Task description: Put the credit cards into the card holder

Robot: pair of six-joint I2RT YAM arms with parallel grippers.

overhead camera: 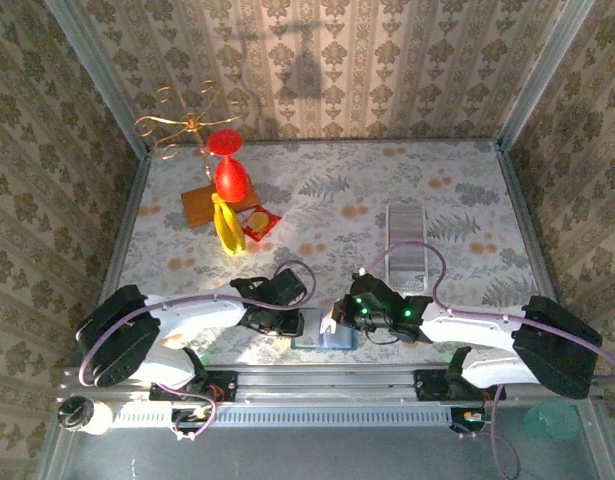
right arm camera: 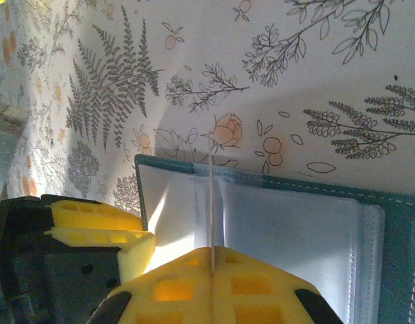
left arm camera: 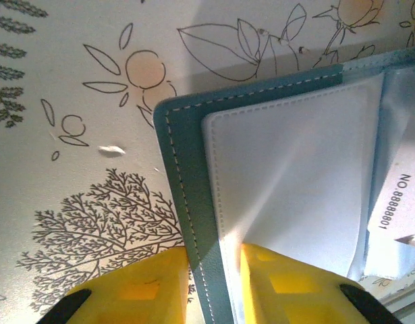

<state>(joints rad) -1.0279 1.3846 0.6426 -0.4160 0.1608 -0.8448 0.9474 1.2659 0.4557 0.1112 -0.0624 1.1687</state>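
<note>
Now right end effector [right arm camera: 211,252] pinches card [right arm camera: 210,199] over card holder [right arm camera: 399,260].

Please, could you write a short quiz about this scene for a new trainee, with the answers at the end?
1. True or false: the card holder is closed.
2. What does the right pincer grip? A) a thin card seen edge-on; B) the red goblet; C) nothing.
3. Fill in: the left pincer straddles the holder's stitched, ____-coloured border.

Key: 1 false, it lies open; 2 A; 3 teal.
</note>
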